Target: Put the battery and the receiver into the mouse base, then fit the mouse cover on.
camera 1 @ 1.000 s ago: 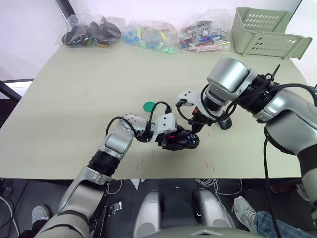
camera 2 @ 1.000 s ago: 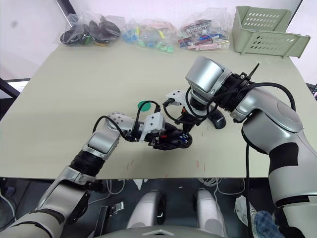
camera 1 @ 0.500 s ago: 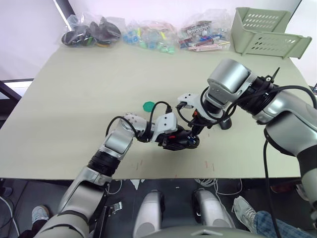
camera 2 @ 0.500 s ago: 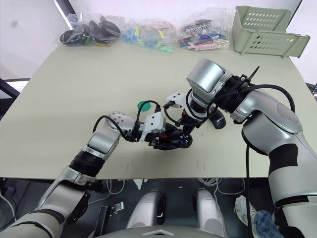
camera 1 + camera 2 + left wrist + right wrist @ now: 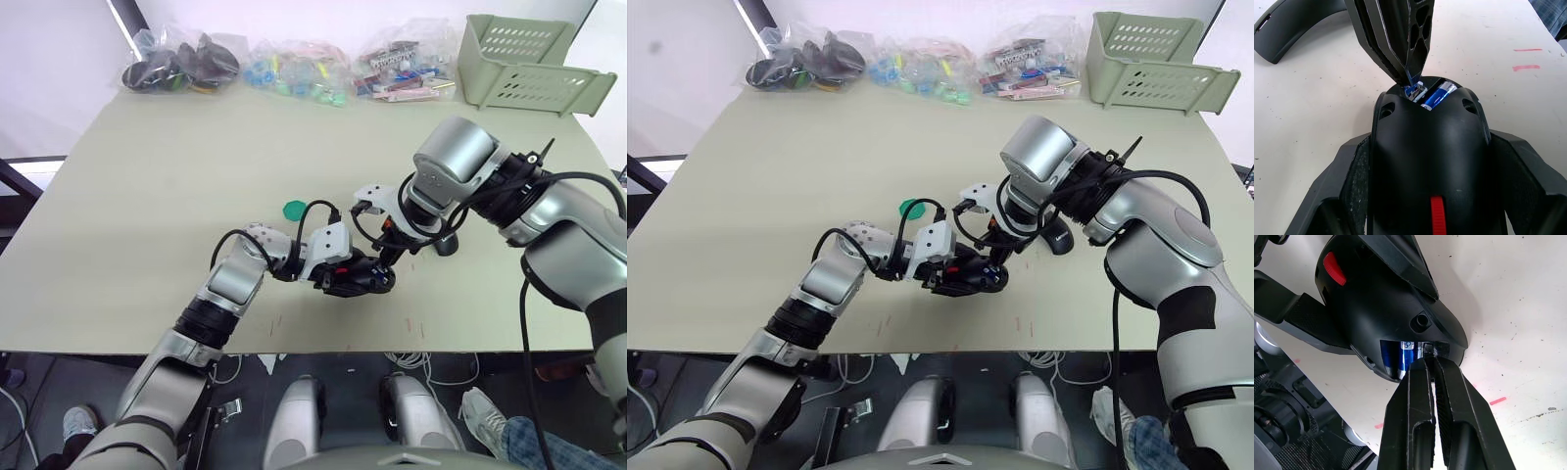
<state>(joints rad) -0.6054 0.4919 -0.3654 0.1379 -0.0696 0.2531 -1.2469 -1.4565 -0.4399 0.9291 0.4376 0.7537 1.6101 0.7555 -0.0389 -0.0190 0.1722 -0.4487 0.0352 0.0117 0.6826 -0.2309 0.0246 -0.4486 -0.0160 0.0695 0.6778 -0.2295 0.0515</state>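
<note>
My left gripper [image 5: 355, 278] is shut on the black mouse base [image 5: 1430, 161], holding it by both sides just above the table, slightly right of centre near the front. The battery [image 5: 1438, 95], blue and white, lies in the base's open recess. My right gripper [image 5: 1431, 360] comes down from the right with its tips at the recess next to the battery, shut on the small metallic receiver [image 5: 1429, 350]. The glossy black mouse cover [image 5: 446, 242] lies on the table behind my right wrist, apart from the base, and shows again in the left wrist view [image 5: 1293, 24].
A flat green disc [image 5: 294, 208] lies just behind my left gripper. Clear bags of parts [image 5: 299, 70] line the table's far edge, and a green basket [image 5: 529, 64] stands at the far right corner. Red marks [image 5: 416, 323] sit near the front edge.
My right gripper has edged slightly down at the base's recess. The left gripper and the mouse base have stayed in place.
</note>
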